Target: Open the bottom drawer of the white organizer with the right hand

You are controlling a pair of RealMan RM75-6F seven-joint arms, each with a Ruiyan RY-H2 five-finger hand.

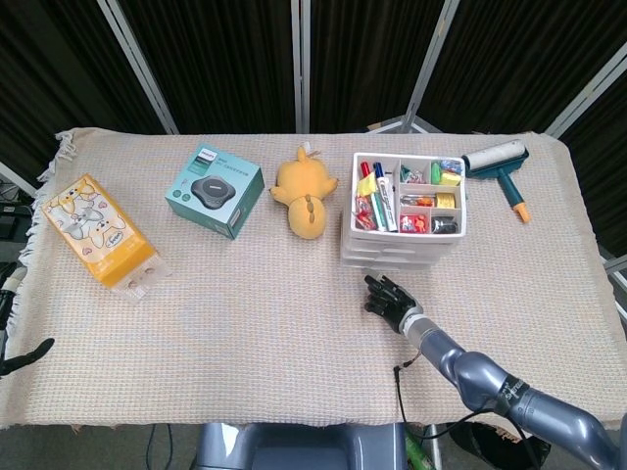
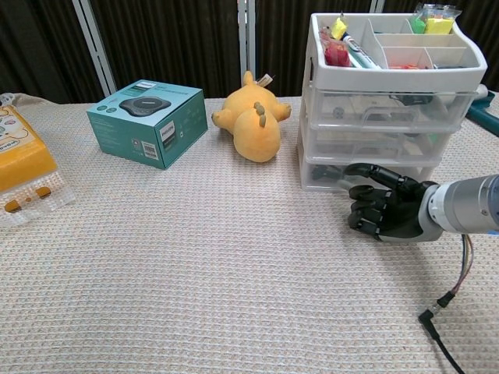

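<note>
The white organizer [image 1: 404, 220] [image 2: 383, 101] stands right of centre, its top tray full of pens and small items, with three clear drawers stacked below. Its bottom drawer [image 2: 366, 175] sits flush in the frame. My right hand [image 1: 390, 299] [image 2: 383, 209] hovers low over the cloth just in front of that drawer, fingers curled in with nothing held and the thumb reaching toward the drawer front; I cannot tell if it touches. My left hand shows only at the left edge of the head view.
A yellow plush toy [image 1: 305, 192] lies left of the organizer, a teal box [image 1: 215, 190] further left, and a yellow snack pack [image 1: 98, 230] near the left edge. A lint roller [image 1: 502, 166] lies at the back right. A black cable [image 2: 448, 304] trails by my right forearm.
</note>
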